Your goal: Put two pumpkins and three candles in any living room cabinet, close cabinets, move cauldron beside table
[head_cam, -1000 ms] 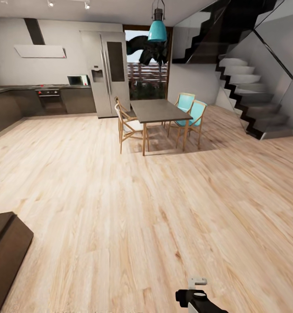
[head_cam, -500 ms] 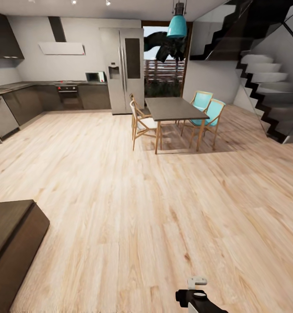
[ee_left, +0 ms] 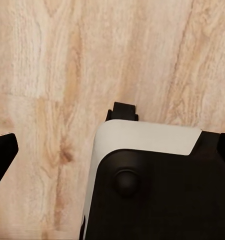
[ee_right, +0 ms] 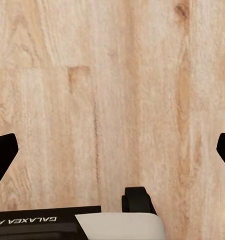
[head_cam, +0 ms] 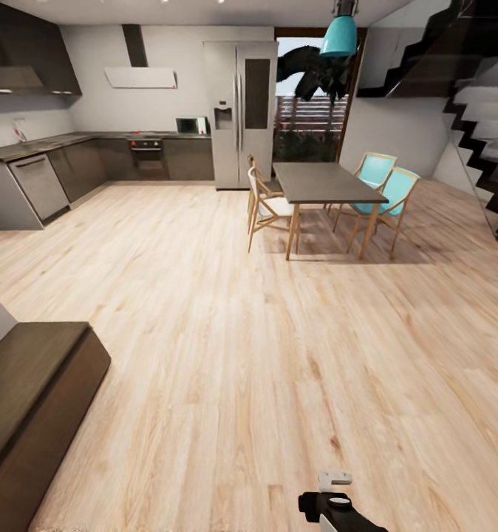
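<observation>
Across the head view stretched a pale wooden floor [head_cam: 249,332], and the dining table [head_cam: 324,183] served as the landmark. That table was dark-topped on light wooden legs. Two turquoise chairs [head_cam: 386,193] stood on its far-right side, and two pale wooden chairs [head_cam: 267,199] on its left side. Behind the table stood a steel fridge [head_cam: 244,114], with a window just to the fridge's right and a turquoise lamp [head_cam: 339,35] hanging above the table. Well to the left of the table ran grey kitchen counters [head_cam: 64,166] with an oven [head_cam: 147,157] and a hood [head_cam: 140,77] above it. Right of the table rose a dark staircase [head_cam: 478,111]. Far nearer the camera than the table, at the left edge, sat the corner of the low dark brown cabinet [head_cam: 35,391], flat top bare, its long front side seen at a slant. At the bottom edge a black and white arm part [head_cam: 336,506] poked in; I could not tell which one it was.

From the left wrist view, the left gripper [ee_left: 112,150] pointed at the floor, its dark fingertips [ee_left: 3,150] at opposite edges, wide apart, with part of the robot's body between.

From the right wrist view, the right gripper [ee_right: 112,150] likewise faced bare floorboards, fingertips [ee_right: 2,150] spread wide, holding nothing.
</observation>
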